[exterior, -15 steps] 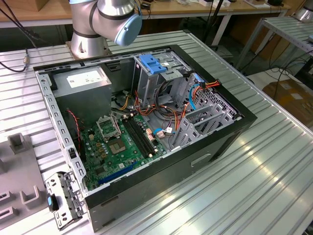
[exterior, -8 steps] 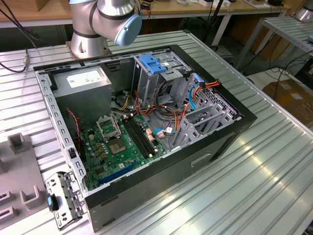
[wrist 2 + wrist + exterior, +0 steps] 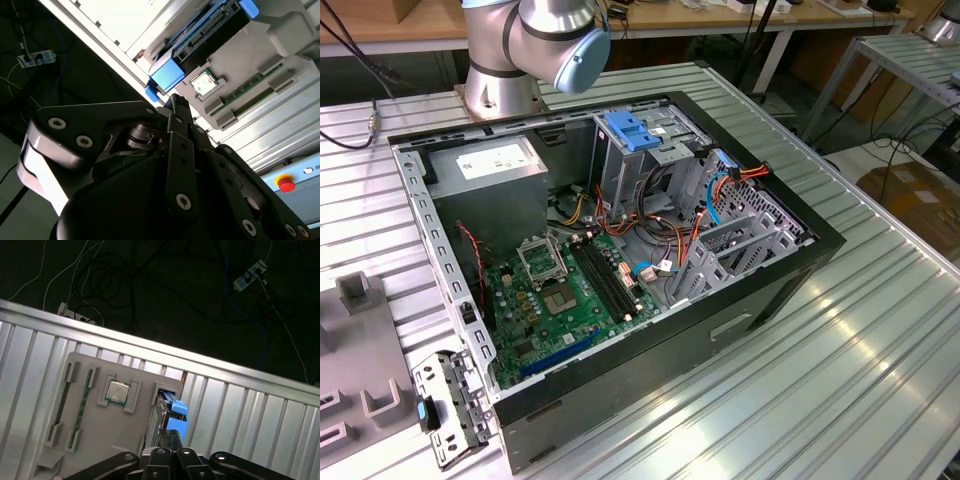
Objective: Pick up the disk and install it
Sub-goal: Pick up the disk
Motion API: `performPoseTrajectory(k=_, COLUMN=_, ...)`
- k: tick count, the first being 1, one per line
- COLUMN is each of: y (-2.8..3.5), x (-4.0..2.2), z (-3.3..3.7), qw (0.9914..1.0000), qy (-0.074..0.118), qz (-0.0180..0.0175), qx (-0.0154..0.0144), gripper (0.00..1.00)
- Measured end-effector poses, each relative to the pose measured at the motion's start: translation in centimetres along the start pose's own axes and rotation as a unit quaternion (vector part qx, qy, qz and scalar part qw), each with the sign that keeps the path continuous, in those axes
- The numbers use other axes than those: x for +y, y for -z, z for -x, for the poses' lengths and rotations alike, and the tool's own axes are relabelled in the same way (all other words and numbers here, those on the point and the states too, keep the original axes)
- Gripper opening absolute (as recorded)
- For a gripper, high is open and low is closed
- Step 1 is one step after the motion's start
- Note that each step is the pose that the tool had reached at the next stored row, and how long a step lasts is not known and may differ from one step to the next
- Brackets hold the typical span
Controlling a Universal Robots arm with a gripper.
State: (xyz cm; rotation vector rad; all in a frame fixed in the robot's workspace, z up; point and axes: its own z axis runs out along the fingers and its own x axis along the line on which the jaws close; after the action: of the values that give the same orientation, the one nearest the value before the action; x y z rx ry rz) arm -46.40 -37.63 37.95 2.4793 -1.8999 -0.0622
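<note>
Little is done so far: the disk (image 3: 176, 424) stands on edge in a slot of the grey tray (image 3: 95, 440), not yet lifted, with the gripper (image 3: 170, 434) just short of it, its fingers pressed together and empty, and the open computer case (image 3: 670, 372) without it.

an open black computer case (image 3: 760, 290) lies on a ribbed metal table (image 3: 860, 380). inside it are a green motherboard (image 3: 560, 300), a grey power supply box (image 3: 485, 165) and a drive cage with a blue latch (image 3: 630, 130). in the first wrist view a grey holder tray (image 3: 100, 430) carries a processor chip (image 3: 118, 392) and a memory stick (image 3: 79, 412); a power strip (image 3: 247, 277) lies on the dark floor.
</note>
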Motion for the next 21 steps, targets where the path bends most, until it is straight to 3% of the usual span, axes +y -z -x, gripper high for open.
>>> performPoseTrajectory(k=4, y=-0.01, x=-0.01, z=0.0, qw=1.0, qy=0.0, qz=0.0, qx=0.0, gripper=0.11)
performPoseTrajectory(k=5, y=-0.01, x=-0.01, z=0.0, qw=1.0, qy=0.0, qz=0.0, qx=0.0, gripper=0.17)
performPoseTrajectory(k=12, y=-0.02, x=-0.01, z=0.0, qw=1.0, qy=0.0, qz=0.0, qx=0.0, gripper=0.17)
performPoseTrajectory(k=14, y=-0.02, x=-0.01, z=0.0, qw=1.0, qy=0.0, qz=-0.0001, qx=0.0, gripper=0.25)
performPoseTrajectory(k=19, y=-0.04, x=-0.01, z=0.0, qw=1.0, qy=0.0, qz=0.0, qx=0.0001, gripper=0.26)
performPoseTrajectory(k=20, y=-0.04, x=-0.01, z=0.0, qw=1.0, qy=0.0, qz=0.0, qx=0.0001, gripper=0.33)
performPoseTrajectory(k=21, y=-0.11, x=-0.04, z=-0.01, qw=1.0, qy=-0.003, qz=-0.0002, qx=0.0, gripper=0.33)
